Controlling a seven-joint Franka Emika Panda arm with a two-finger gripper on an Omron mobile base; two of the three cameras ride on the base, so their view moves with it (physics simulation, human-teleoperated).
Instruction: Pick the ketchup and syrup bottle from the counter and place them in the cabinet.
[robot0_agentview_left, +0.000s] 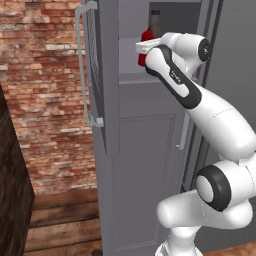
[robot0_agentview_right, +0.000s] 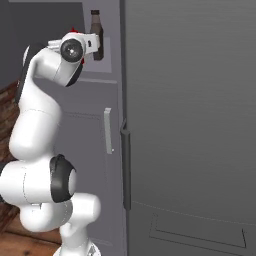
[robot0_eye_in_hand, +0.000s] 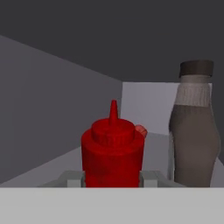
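While clamped between the hand (robot0_eye_in_hand: 112, 178) fingers, the ketchup (robot0_eye_in_hand: 112, 148) stands beside the syrup bottle (robot0_eye_in_hand: 194, 131).

Evenly, flatly lit; dim inside the cabinet (robot0_agentview_left: 132, 60), soft shadow there; no glare; coarse, slightly blurred rendering throughout.

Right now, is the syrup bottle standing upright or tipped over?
Upright. In the hand view the syrup bottle stands with its dark cap on top, on the cabinet shelf beside the ketchup.

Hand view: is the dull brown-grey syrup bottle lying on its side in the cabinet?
No, the dull brown-grey syrup bottle stands upright, cap on top, beside the bright red ketchup bottle.
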